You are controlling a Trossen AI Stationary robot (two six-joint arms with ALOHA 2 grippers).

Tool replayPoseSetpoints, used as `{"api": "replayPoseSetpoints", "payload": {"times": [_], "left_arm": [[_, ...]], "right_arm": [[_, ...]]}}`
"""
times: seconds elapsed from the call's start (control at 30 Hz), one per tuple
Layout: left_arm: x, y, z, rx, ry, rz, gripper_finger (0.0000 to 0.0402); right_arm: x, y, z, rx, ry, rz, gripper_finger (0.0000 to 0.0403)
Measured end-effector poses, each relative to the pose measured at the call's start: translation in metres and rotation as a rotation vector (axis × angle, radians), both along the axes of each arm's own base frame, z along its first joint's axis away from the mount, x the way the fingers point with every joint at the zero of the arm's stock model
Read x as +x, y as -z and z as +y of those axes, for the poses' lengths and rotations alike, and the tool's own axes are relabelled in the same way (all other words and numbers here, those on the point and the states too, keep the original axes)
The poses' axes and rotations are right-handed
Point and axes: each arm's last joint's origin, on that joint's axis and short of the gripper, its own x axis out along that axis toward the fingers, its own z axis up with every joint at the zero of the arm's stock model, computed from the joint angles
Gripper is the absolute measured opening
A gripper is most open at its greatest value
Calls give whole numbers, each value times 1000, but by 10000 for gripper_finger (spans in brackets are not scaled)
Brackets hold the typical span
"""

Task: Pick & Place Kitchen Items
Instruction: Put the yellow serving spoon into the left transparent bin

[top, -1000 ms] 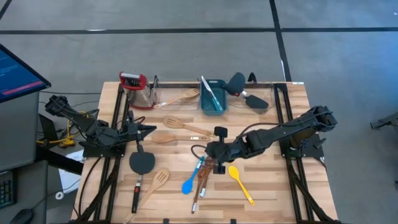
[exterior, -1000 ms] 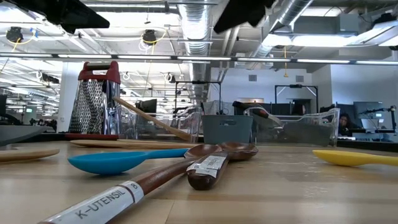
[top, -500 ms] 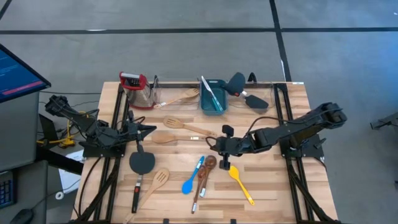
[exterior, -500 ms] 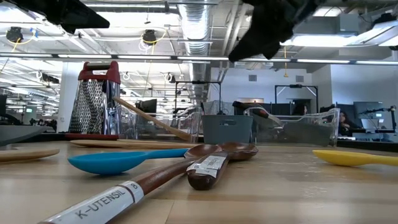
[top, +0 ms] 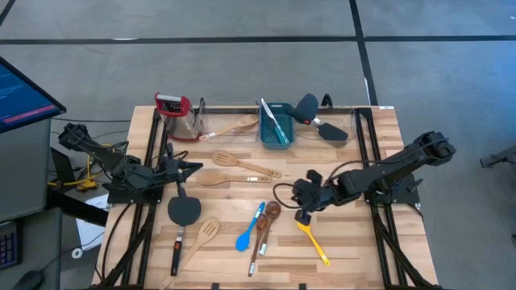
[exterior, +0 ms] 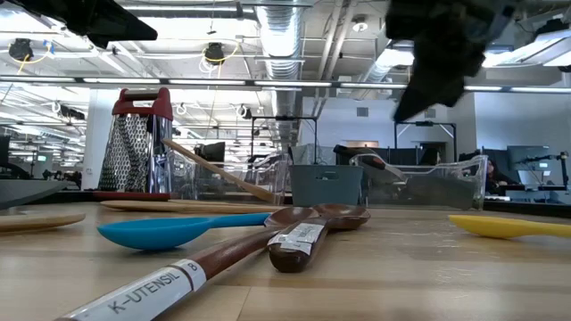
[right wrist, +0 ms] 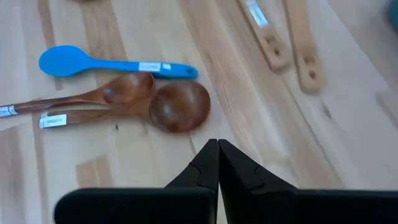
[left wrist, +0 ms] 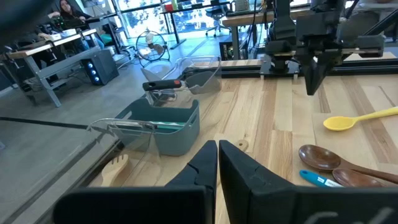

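Our right gripper [top: 304,199] hangs clenched & empty just above the yellow spoon [top: 312,238]'s bowel end, w/ brown spoons [right wrist: 149,106] and blue spoon [right wrist: 106,62] beside. Left gripper [left wrist: 217,155] clenched, parked at the left edge. Risk: descending w/ fingers closed we'd shove the spoon, not grasp it.

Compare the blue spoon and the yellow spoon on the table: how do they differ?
The blue spoon lies just left of the dark-brown wooden spoons, nearly touching them; the yellow spoon lies apart, to their right. The blue spoon's bowl points toward the table's near edge, the yellow spoon's bowl toward the far side, right under the shut right gripper. Both lie flat on the wooden table, ungripped.
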Motion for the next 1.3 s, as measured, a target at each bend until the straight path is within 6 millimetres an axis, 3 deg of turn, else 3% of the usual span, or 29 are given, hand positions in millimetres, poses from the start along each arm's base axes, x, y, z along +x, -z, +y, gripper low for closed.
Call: {"api": "replayPoseSetpoints", "payload": {"times": [0.43, 1.03, 1.3], "left_arm": [[0, 0, 0, 9, 2, 3, 4], [0, -4, 2, 237, -37, 69, 4], [-1, -5, 3, 287, -84, 83, 4]], "right_arm": [[-25, -1, 20, 146, 163, 68, 0], [-43, -1, 51, 415, 394, 68, 0], [-46, 18, 66, 512, 500, 200, 0]]}}
